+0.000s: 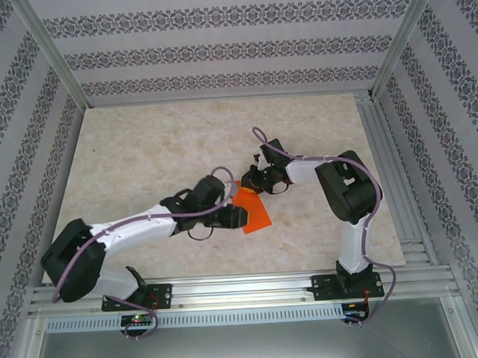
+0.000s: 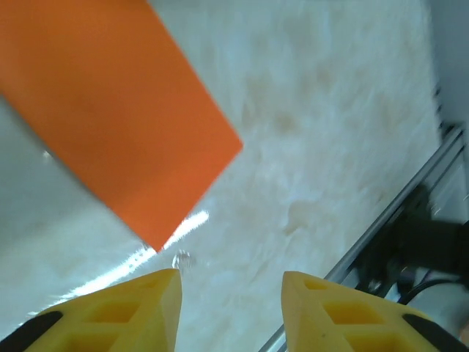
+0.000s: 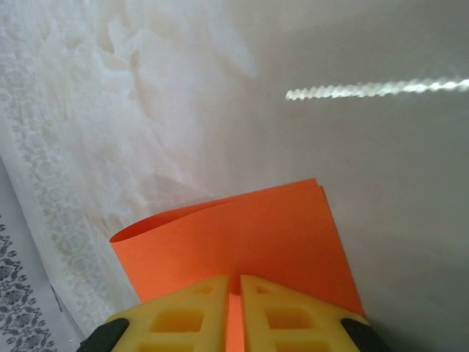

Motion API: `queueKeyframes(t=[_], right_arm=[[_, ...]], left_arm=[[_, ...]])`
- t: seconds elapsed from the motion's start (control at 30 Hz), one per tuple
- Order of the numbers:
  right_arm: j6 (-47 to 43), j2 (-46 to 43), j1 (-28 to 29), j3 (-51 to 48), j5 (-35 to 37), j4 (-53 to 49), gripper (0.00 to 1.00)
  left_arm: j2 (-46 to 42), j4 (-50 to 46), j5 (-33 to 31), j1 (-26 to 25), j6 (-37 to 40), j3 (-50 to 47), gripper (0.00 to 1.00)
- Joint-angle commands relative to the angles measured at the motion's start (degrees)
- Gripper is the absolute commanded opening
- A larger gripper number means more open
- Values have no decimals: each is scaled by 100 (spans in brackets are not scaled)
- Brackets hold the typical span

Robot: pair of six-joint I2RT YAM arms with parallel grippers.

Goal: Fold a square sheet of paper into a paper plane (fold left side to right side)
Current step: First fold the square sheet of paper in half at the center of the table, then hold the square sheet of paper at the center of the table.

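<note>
Between the two tools in the top view, the folded square sheet of paper (image 1: 258, 214) sits over the counter (image 1: 142, 151), with the left tool (image 1: 234, 216) and right tool (image 1: 249, 184) at its edges. In the left wrist view, the left tool (image 2: 231, 284) stands open with nothing between its fingers, and the sheet (image 2: 117, 110) is ahead to its left. In the right wrist view, the right tool (image 3: 234, 287) presses on the sheet's (image 3: 242, 235) near edge.

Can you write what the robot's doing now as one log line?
left fingers: open, empty | right fingers: slightly open, resting on orange paper | paper state: folded over, two layers
</note>
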Motion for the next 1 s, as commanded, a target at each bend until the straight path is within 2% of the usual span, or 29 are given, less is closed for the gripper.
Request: queueKeyframes(t=[0.0, 0.2, 0.4, 0.67, 0.97], right_arm=[[264, -60, 76, -392, 442, 20, 14], [209, -50, 86, -299, 487, -77, 14], [182, -16, 109, -261, 481, -131, 14], [149, 5, 129, -232, 491, -188, 14], [112, 13, 129, -155, 474, -248, 14]], left_arm=[[-154, -290, 151, 559, 106, -3, 43], [510, 667, 802, 678, -21, 67, 41], [1221, 1394, 1053, 521, -170, 201, 40], [2159, 1489, 1078, 287, -143, 595, 39], [2505, 1343, 926, 252, -66, 492, 38]])
